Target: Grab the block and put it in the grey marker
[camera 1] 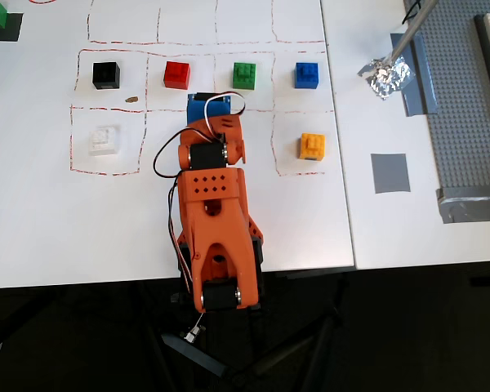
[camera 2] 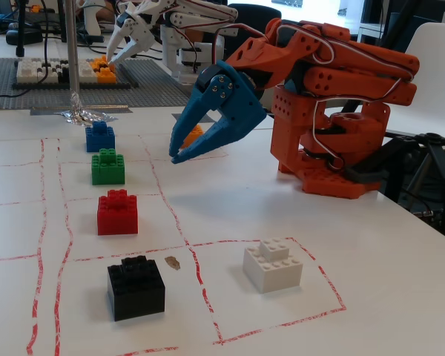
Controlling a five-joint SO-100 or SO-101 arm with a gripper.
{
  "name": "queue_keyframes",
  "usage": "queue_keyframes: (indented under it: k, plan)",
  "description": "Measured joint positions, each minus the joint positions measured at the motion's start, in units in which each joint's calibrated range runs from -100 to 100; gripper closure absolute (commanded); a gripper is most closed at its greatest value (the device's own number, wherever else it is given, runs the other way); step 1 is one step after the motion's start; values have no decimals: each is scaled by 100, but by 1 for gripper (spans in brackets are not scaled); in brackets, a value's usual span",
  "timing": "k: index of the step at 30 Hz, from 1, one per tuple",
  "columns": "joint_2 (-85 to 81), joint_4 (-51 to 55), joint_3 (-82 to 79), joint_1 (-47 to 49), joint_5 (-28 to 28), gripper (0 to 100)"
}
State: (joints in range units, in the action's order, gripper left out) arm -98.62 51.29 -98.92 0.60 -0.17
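The red block (camera 1: 177, 74) sits on the white table in a row of coloured blocks; in the fixed view (camera 2: 117, 213) it stands between the green and black ones. The grey marker (camera 1: 390, 173) is a flat grey square at the right of the overhead view, apart from all blocks; it is partly visible in the fixed view. My gripper (camera 2: 173, 152) has blue jaws, slightly open and empty, hanging above the table. In the overhead view the gripper (camera 1: 206, 100) is just below the row, between the red and green blocks.
In the row are also a black block (camera 1: 106, 75), a green block (camera 1: 245, 75) and a blue block (camera 1: 307, 75). A white block (camera 1: 104, 140) and an orange-yellow block (camera 1: 312, 147) lie nearer. Crumpled foil (camera 1: 385, 75) and a grey baseplate (camera 1: 474, 114) are at the right.
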Motion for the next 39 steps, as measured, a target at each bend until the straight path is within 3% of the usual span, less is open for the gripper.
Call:
queue_keyframes:
  k: [8, 23, 34, 39]
  plan:
    - [971, 265, 352, 528, -83, 100]
    - [4040, 1342, 4175, 1316, 151, 100]
    - [7013, 1487, 7069, 1874, 708, 100]
    - [8088, 1777, 7935, 1924, 913, 90]
